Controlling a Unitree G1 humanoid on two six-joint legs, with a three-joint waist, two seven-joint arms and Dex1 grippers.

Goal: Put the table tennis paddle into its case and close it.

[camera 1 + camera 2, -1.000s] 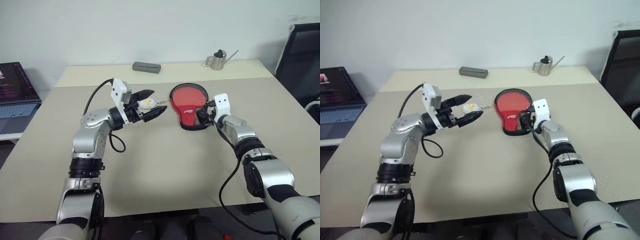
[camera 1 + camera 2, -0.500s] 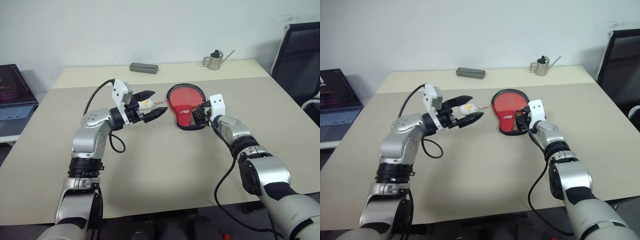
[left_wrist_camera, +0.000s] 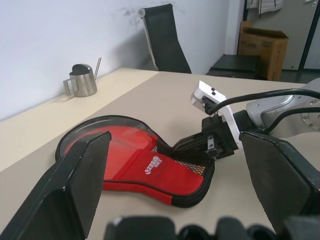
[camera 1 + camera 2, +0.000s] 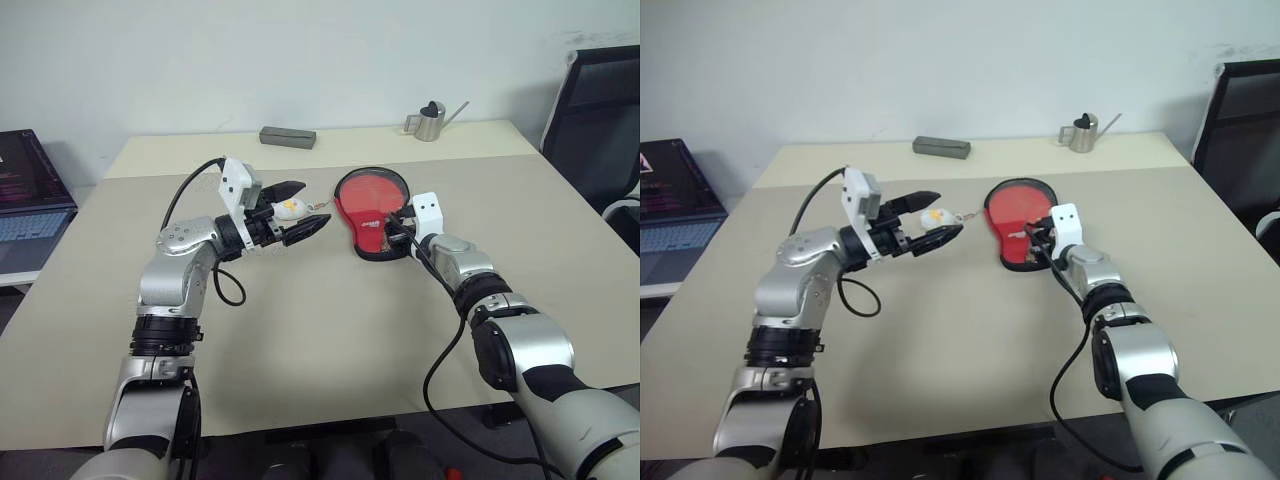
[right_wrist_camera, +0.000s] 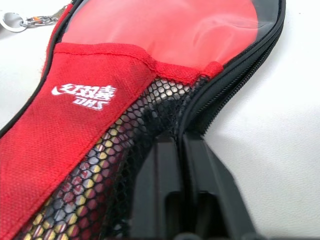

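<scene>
A red paddle case (image 4: 372,212) lies flat on a beige table (image 4: 320,330), the right gripper (image 5: 182,150) pinching its black zipped edge at the handle end, while the left gripper (image 4: 295,215) hovers spread wide around the white-yellow zipper charm (image 4: 290,209)

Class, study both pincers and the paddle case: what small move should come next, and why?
Probably the left pincer should draw the white-yellow zipper charm along the paddle case edge. The charm sits between its open fingers, tethered to the case on the table, while the right pincer, shut on the case's black edge by the mesh pocket, steadies it.
</scene>
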